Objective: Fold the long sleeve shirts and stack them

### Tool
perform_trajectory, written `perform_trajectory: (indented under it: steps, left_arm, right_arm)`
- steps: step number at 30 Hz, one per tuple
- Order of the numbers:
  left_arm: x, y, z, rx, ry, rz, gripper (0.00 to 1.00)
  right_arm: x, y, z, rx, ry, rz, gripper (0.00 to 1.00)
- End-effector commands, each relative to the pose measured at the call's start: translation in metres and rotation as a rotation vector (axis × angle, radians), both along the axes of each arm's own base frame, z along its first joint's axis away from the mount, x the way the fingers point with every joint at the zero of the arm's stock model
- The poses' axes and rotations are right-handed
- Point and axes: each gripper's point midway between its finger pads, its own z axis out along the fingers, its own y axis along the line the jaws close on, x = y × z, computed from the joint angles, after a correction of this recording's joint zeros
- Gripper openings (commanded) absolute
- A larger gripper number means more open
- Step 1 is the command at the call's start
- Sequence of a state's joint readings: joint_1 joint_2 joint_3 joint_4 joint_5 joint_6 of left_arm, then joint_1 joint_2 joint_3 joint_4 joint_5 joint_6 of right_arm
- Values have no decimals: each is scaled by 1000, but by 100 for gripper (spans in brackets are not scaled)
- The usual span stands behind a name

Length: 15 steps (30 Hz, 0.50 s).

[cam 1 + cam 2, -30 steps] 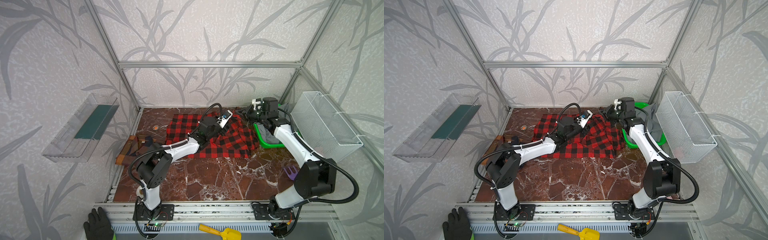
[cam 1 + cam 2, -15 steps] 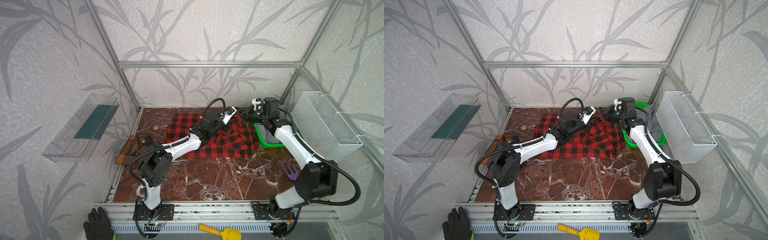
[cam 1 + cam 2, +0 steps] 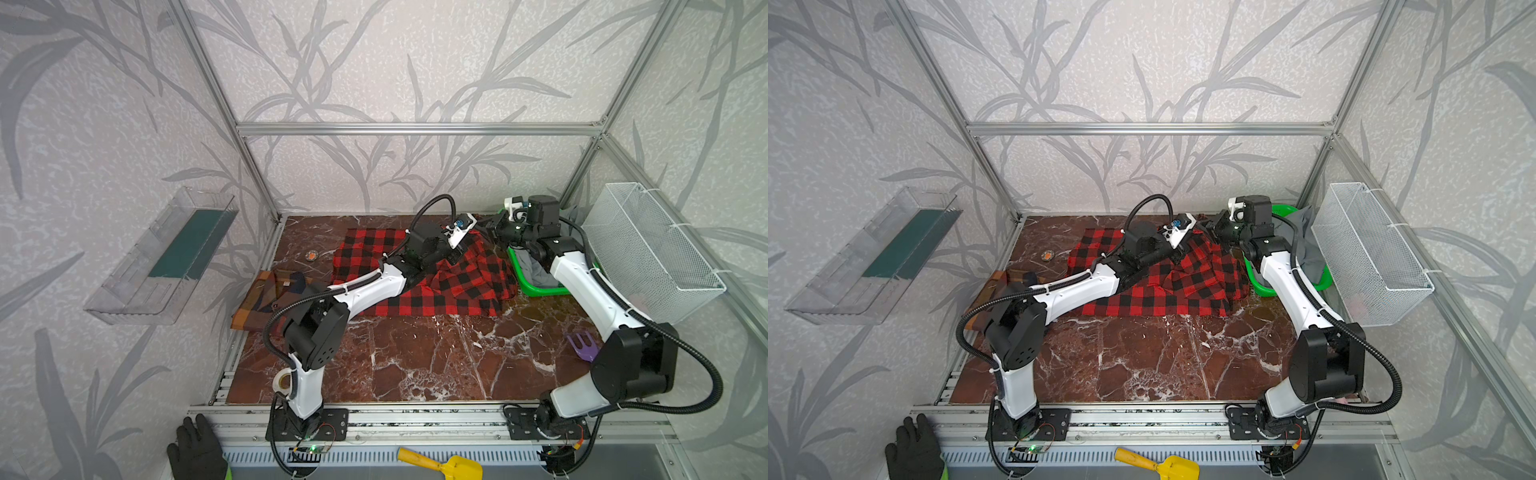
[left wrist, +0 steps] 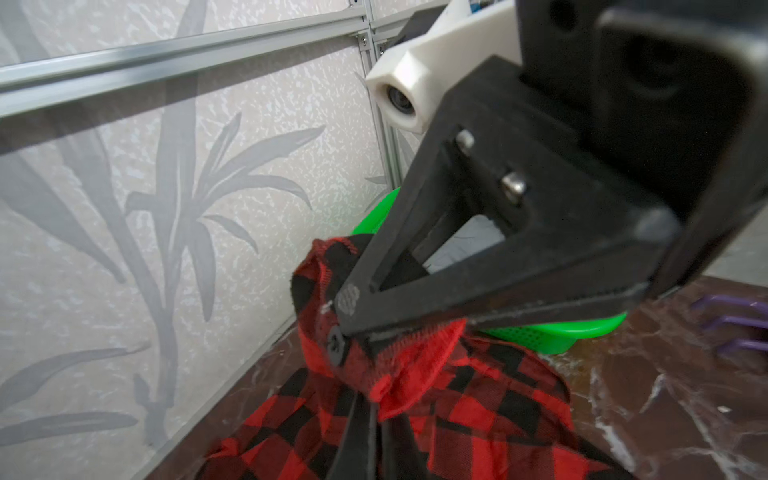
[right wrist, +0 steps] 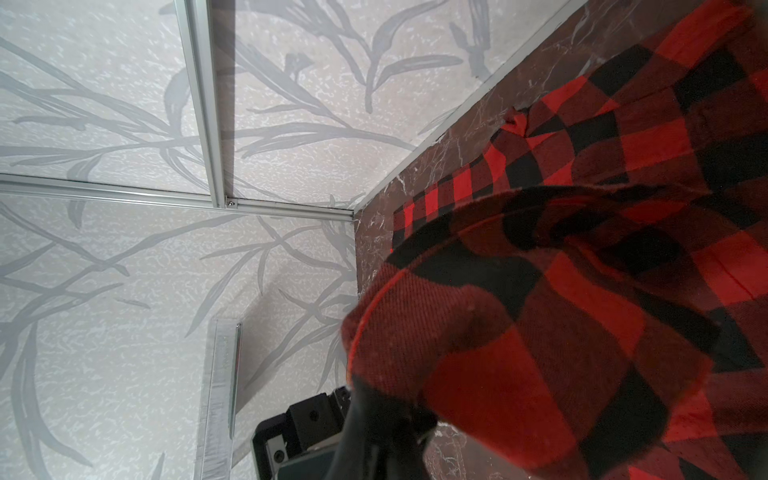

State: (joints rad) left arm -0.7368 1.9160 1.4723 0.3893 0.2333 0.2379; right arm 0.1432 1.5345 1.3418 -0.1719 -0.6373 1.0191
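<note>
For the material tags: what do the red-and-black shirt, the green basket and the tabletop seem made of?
Red-and-black check shirt: soft woven cloth, flannel-like, twill ribs visible.
Green basket: glossy moulded plastic, perforated wall.
Tabletop: polished reddish-brown marble or marble-look sheet, white veins.

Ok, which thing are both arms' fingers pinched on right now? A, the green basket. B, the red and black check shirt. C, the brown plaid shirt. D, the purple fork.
B: in the left wrist view the left arm's fingers and the right arm's fingers are both closed on bunched cloth of the red and black check shirt; the brown plaid shirt lies apart, untouched.
</note>
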Motion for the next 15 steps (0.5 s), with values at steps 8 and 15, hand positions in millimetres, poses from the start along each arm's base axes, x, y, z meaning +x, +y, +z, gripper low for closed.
perform_trajectory:
  steps: [8,15]
  left_arm:
    - [-2,7,44,132,-161,-24,0]
    - [-16,18,83,114,-247,-113,0]
  right_arm:
    - [-9,-23,44,41,-139,-15,21]
    - [-18,-58,58,33,-217,-121,45]
